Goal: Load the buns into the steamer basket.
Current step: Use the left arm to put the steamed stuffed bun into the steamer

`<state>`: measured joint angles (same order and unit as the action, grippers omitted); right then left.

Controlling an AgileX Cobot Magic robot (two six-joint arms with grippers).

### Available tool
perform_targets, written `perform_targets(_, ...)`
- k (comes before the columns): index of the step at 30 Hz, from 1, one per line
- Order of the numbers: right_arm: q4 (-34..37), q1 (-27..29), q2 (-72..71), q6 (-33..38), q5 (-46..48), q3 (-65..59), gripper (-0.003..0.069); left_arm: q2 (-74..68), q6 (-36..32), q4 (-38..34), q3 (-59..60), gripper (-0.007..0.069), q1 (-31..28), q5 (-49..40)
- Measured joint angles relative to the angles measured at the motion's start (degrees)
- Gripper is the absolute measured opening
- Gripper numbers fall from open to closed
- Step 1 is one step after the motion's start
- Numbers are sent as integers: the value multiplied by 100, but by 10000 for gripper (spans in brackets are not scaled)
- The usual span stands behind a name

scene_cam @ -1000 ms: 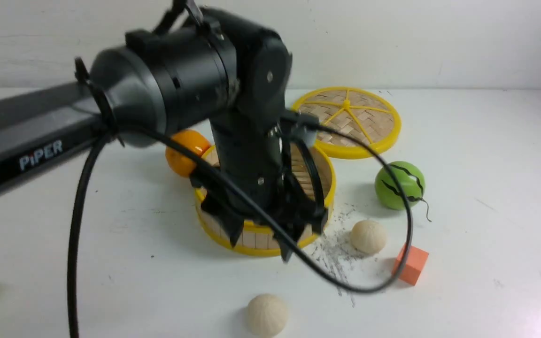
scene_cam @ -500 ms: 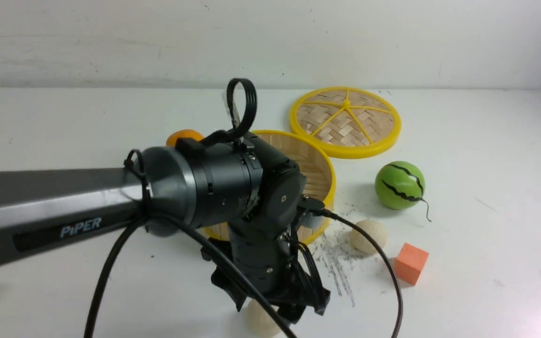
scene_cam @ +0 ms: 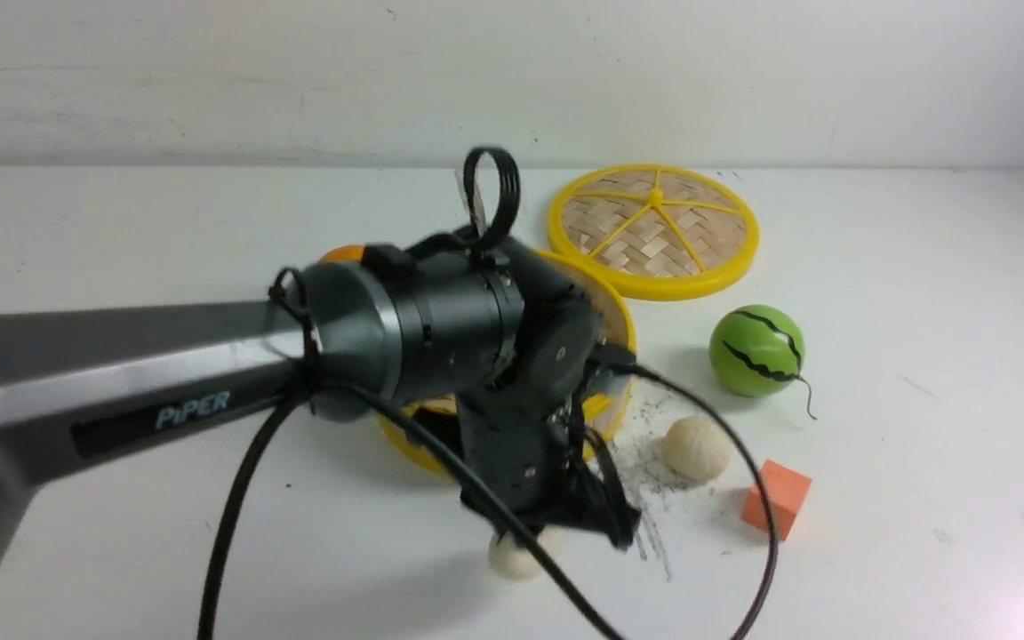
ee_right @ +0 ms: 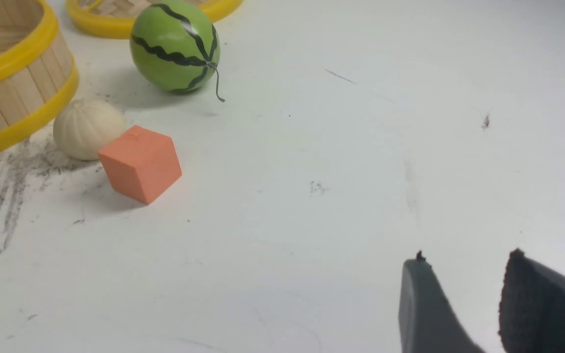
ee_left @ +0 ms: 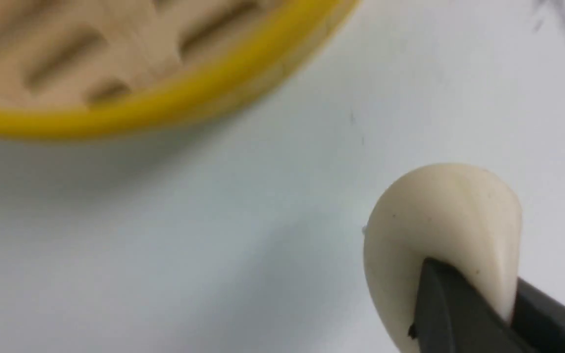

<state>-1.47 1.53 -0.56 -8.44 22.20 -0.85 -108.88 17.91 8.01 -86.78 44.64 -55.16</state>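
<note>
A bun (scene_cam: 512, 563) has been lifted near the front edge of the worktop (scene_cam: 921, 498), clamped inside the left pincer (ee_left: 478, 289) (right pincer (ee_right: 459, 304): agape, empty).

The buns (scene_cam: 697, 449) are cream-white and faintly ridged. The steamer basket (ee_right: 12, 93) has pale wooden strips between yellow rims. The lid (scene_cam: 654, 233) is tan weave with yellow spokes. The melon ball (scene_cam: 756, 351) is green with black stripes, and the cube (scene_cam: 776, 499) is orange.

Front camera forward over table (scene_cam: 921, 267), wrist cameras low (left closest), all share steamer basket (ee_right: 12, 100).
</note>
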Motion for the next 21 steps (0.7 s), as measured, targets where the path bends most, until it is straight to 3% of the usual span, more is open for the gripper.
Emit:
perform_targets(5, 0, 0, 0, 0, 0, 0, 239, 129, -16, 860, -1345, -4, -67, -217)
perform_targets(16, 0, 0, 0, 0, 0, 0, 239, -1340, 79, 872, -2754, 21, -747, -331)
perform_targets(20, 0, 0, 0, 0, 0, 0, 239, -1765, 121, 672, -2874, 96, -904, -365)
perform_targets(21, 0, 0, 0, 0, 0, 0, 239, -1883, 132, 597, -2901, 161, -939, -377)
